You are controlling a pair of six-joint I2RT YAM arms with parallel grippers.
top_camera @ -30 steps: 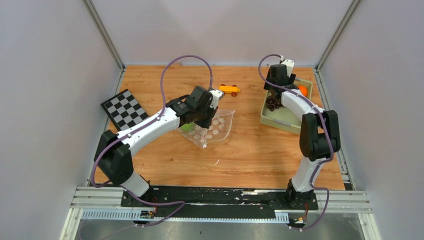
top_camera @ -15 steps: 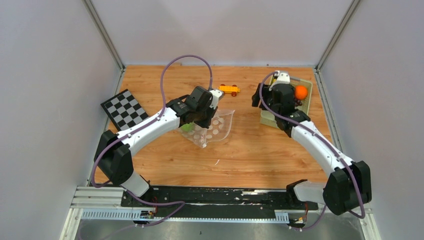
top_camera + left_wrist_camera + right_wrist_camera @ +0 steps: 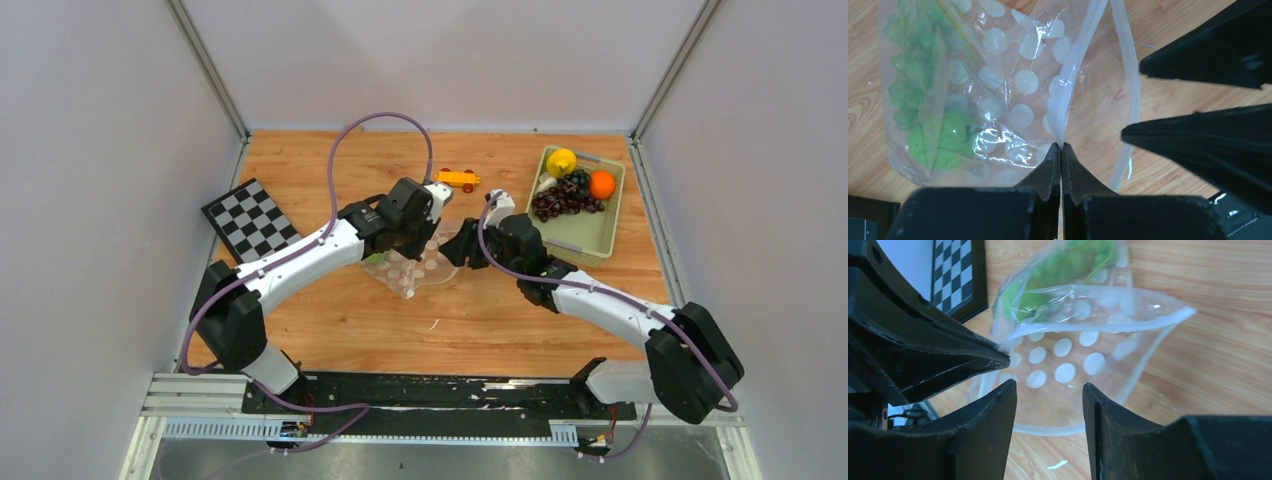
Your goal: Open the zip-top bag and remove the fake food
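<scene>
The zip-top bag (image 3: 425,266) lies mid-table, clear with whitish dots, its mouth gaping towards the right arm. My left gripper (image 3: 1061,145) is shut on the bag's upper white zip strip (image 3: 1064,100), lifting that lip. Green fake food (image 3: 940,142) sits deep inside the bag (image 3: 1083,347), at the far end from the mouth. My right gripper (image 3: 1049,386) is open just in front of the mouth, above the lower lip, with nothing between its fingers. A lemon (image 3: 561,161), an orange ball (image 3: 602,184), dark grapes (image 3: 560,199) and a white piece (image 3: 546,183) lie in the green tray (image 3: 585,238).
An orange-yellow toy car (image 3: 458,179) stands behind the bag. A checkerboard (image 3: 249,217) lies at the left. The tray sits at the back right near the wall. The two grippers are close together at the bag's mouth.
My right arm has swung from the tray across to the bag's mouth, and its jaws have narrowed somewhat. The left gripper has kept its hold on the zip strip.
</scene>
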